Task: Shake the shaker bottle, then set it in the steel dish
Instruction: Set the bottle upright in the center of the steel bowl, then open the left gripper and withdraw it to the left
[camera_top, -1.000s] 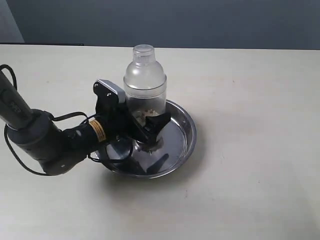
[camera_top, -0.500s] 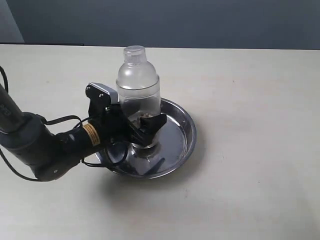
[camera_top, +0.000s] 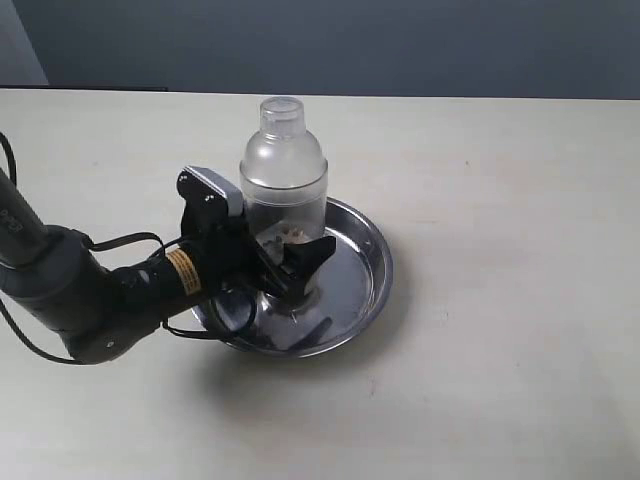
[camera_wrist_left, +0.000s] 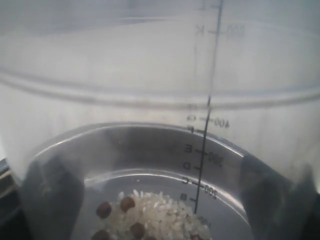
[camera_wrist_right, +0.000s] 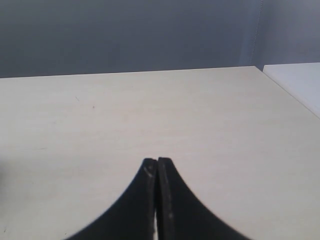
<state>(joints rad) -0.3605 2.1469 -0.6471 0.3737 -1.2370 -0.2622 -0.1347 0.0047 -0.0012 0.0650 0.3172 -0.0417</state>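
The shaker bottle (camera_top: 285, 170), frosted clear with a round cap, stands upright with its base inside the steel dish (camera_top: 375, 262). My left gripper (camera_top: 293, 268) is shut on the bottle's lower body, one black finger (camera_top: 318, 249) showing in front of it. I cannot tell whether the base touches the dish floor. The left wrist view is filled by the bottle (camera_wrist_left: 125, 75); white and brown grains (camera_wrist_left: 145, 220) lie at its bottom, and the dish's rim (camera_wrist_left: 150, 131) shows through the wall. My right gripper (camera_wrist_right: 157, 162) is shut and empty over bare table, away from both.
The dish sits near the middle of a pale beige table (camera_top: 500, 380). A dark grey wall (camera_top: 350, 40) runs behind the far edge. The left arm's body and cables (camera_top: 80, 290) lie low over the table left of the dish.
The left gripper carried the bottle a little to the left, then back to the right, keeping it upright over the dish. The grip has not changed.
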